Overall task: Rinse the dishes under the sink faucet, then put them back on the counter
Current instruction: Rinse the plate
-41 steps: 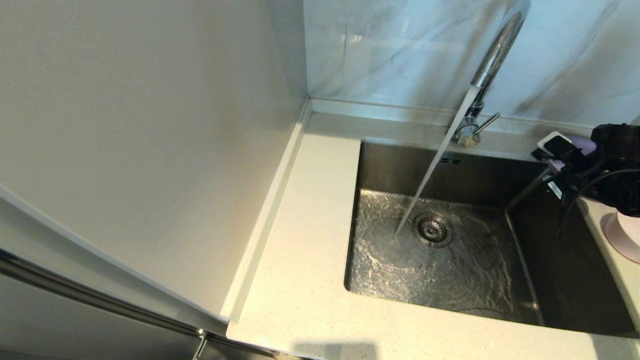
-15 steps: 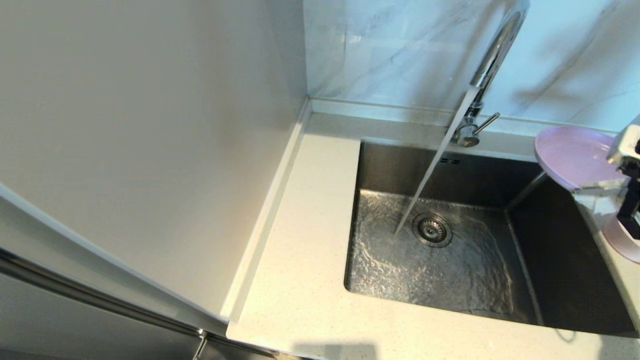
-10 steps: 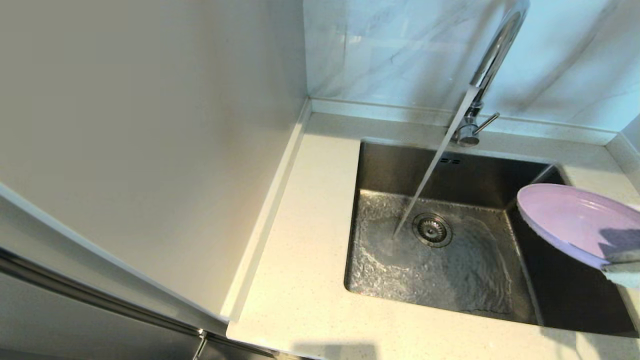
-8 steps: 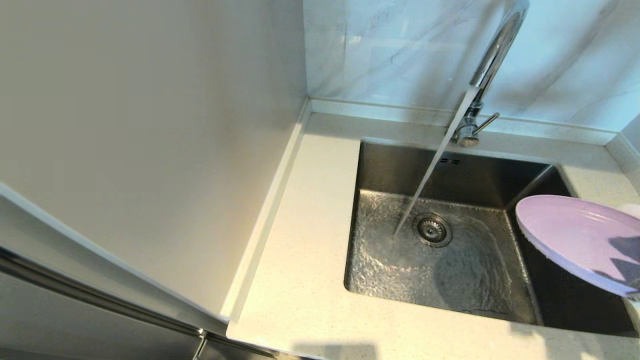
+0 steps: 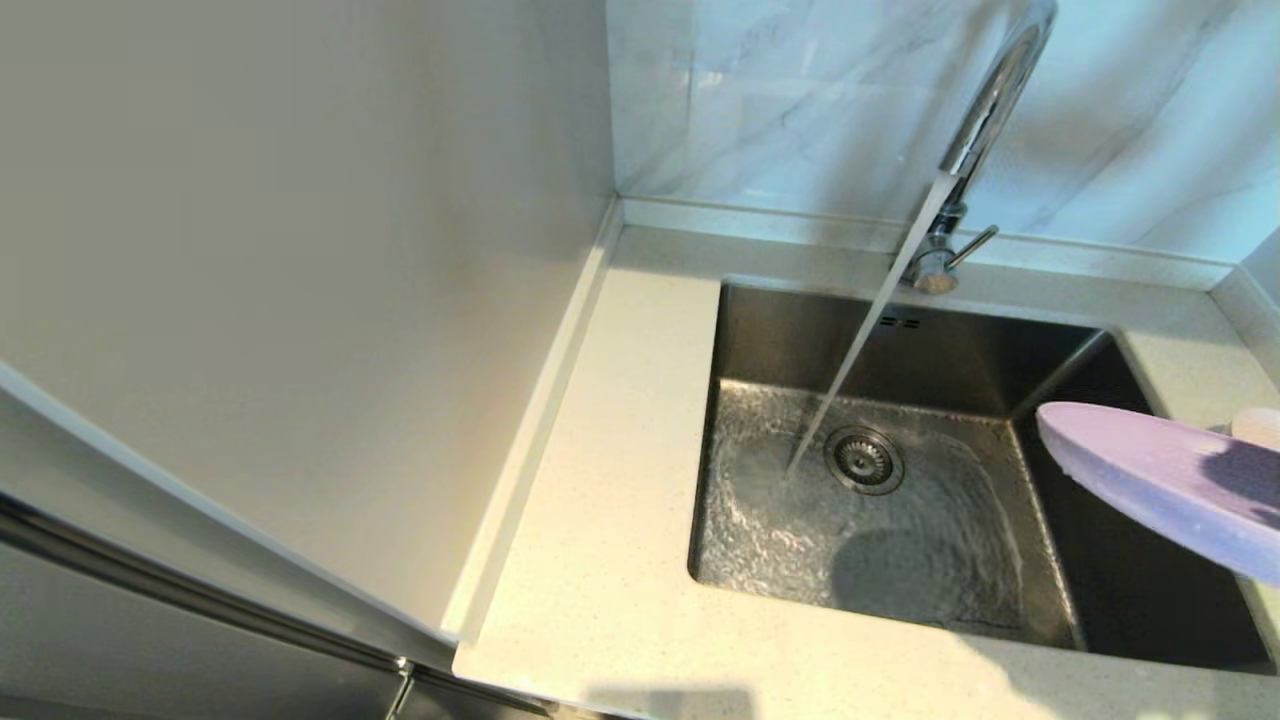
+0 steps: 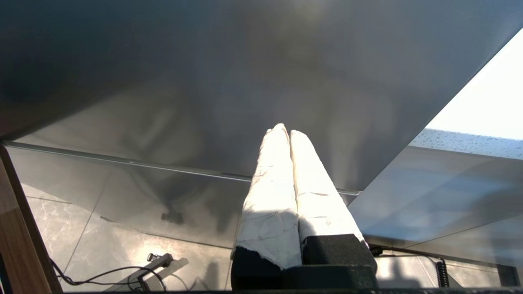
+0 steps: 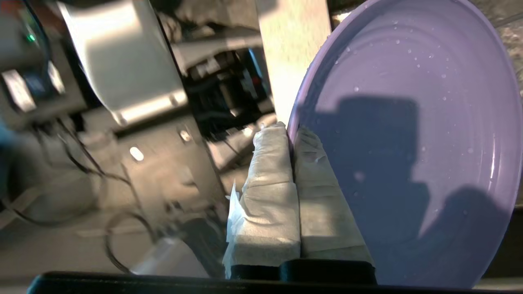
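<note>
**Lavender, cream and steel at the sink**

The plate [image 5: 1160, 480] is plain matte lavender-purple, with faint concentric rings and small water drops on its face in the right wrist view, and a dark shadow patch across it. Behind it peeks a pale pink bowl [image 5: 1258, 425]. The surface [image 5: 610, 500] is cream-white with fine speckles. The basin [image 5: 800, 340] is dull grey steel, its wet floor rippled and glinting. The faucet [image 5: 985, 110] is bright chrome. The wall tiles [image 5: 780, 100] are white with soft grey marbling. The right claw [image 7: 292, 132] and left claw [image 6: 286, 132] are wrapped in off-white padding over black.
</note>
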Robot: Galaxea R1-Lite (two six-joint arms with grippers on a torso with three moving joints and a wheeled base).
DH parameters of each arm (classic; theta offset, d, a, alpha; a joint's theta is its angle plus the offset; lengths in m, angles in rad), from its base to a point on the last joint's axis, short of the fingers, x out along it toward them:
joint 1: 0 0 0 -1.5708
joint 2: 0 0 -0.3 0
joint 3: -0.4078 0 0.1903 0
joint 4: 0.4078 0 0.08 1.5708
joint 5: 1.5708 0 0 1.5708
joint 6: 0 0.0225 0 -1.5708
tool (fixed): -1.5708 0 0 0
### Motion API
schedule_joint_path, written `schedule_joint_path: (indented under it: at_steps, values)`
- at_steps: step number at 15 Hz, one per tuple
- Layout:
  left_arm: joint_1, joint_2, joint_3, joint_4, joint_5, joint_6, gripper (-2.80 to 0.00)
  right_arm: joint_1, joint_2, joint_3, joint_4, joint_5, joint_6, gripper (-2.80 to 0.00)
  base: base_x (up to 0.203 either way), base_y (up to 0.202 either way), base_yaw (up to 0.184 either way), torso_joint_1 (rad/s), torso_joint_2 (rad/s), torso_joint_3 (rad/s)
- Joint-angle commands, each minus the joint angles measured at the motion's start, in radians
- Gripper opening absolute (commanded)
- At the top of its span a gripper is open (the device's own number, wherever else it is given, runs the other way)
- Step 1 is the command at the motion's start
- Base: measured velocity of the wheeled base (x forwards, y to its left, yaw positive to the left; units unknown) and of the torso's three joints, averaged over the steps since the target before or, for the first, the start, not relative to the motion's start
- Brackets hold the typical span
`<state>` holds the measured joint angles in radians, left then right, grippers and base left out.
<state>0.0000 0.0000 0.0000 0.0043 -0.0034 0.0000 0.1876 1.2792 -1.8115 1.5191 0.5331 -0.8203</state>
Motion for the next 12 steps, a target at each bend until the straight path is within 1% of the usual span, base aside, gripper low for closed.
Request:
schedule_joint_path:
  at_steps: [1, 2, 3, 4, 5, 6, 8, 9, 11, 12]
  values:
    - [0.000, 0.000, 0.000, 0.000, 0.000, 0.000, -2.80, 0.111, 0.122, -0.126, 0.009, 0.004, 0.429, -2.80, 0.000, 0.000, 0.000, 0.000, 0.00, 0.000]
    - [0.000, 0.000, 0.000, 0.000, 0.000, 0.000, -2.80, 0.157, 0.149, -0.145, -0.018, -0.017, 0.605, -2.80, 0.000, 0.000, 0.000, 0.000, 0.00, 0.000]
    - [0.000, 0.000, 0.000, 0.000, -0.001, 0.000, -2.80, 0.210, 0.173, -0.156, -0.074, -0.068, 0.775, -2.80, 0.000, 0.000, 0.000, 0.000, 0.00, 0.000]
    - [0.000, 0.000, 0.000, 0.000, -0.001, 0.000, -2.80, 0.273, 0.198, -0.163, -0.129, -0.140, 0.910, -2.80, 0.000, 0.000, 0.000, 0.000, 0.00, 0.000]
    - [0.000, 0.000, 0.000, 0.000, 0.000, 0.000, -2.80, 0.329, 0.218, -0.169, -0.176, -0.216, 1.006, -2.80, 0.000, 0.000, 0.000, 0.000, 0.00, 0.000]
    - [0.000, 0.000, 0.000, 0.000, 0.000, 0.000, -2.80, 0.366, 0.231, -0.172, -0.204, -0.262, 1.064, -2.80, 0.000, 0.000, 0.000, 0.000, 0.00, 0.000]
    - [0.000, 0.000, 0.000, 0.000, 0.000, 0.000, -2.80, 0.394, 0.245, -0.173, -0.257, -0.293, 1.076, -2.80, 0.000, 0.000, 0.000, 0.000, 0.00, 0.000]
    - [0.000, 0.000, 0.000, 0.000, -0.001, 0.000, -2.80, 0.398, 0.255, -0.172, -0.300, -0.334, 1.078, -2.80, 0.000, 0.000, 0.000, 0.000, 0.00, 0.000]
    - [0.000, 0.000, 0.000, 0.000, 0.000, 0.000, -2.80, 0.428, 0.286, -0.172, -0.405, -0.402, 1.114, -2.80, 0.000, 0.000, 0.000, 0.000, 0.00, 0.000]
    - [0.000, 0.000, 0.000, 0.000, 0.000, 0.000, -2.80, 0.439, 0.305, -0.172, -0.444, -0.455, 1.118, -2.80, 0.000, 0.000, 0.000, 0.000, 0.00, 0.000]
